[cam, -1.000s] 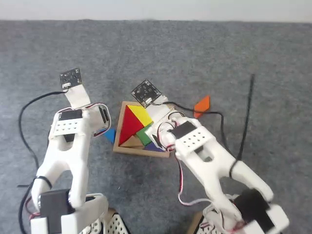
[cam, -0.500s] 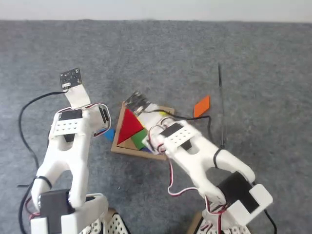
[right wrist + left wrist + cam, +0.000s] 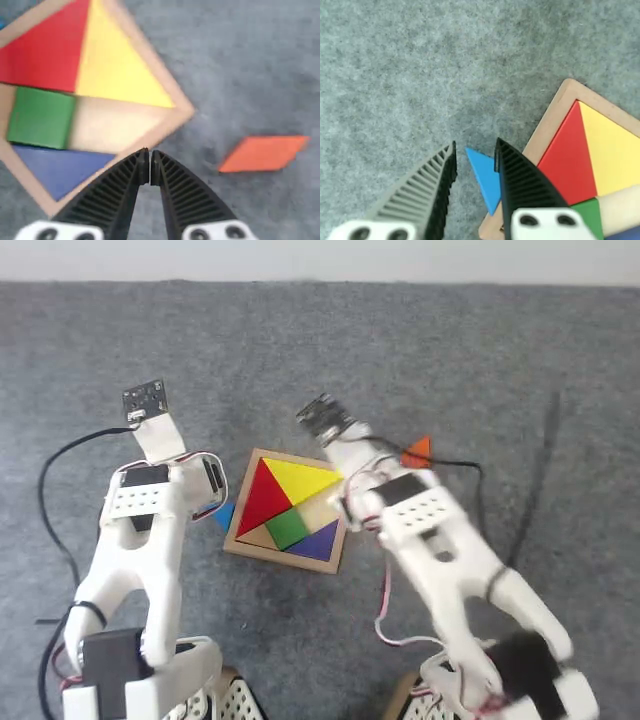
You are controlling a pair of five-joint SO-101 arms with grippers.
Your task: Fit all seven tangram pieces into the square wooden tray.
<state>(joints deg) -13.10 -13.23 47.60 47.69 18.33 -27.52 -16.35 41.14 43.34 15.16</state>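
Four coloured pieces [image 3: 262, 498] sit in the tray [image 3: 275, 558] at frame centre. Outstanding: blue triangle [image 3: 487, 175] at its left, orange piece [image 3: 415, 452] upper right. Left gripper [image 3: 475, 145] spread over the triangle, empty. Right gripper [image 3: 149, 152] nearly closed, empty.

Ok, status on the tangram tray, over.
Left pincer open over blue triangle. Right pincer shut, empty, at tray edge. Orange parallelogram outside tray.
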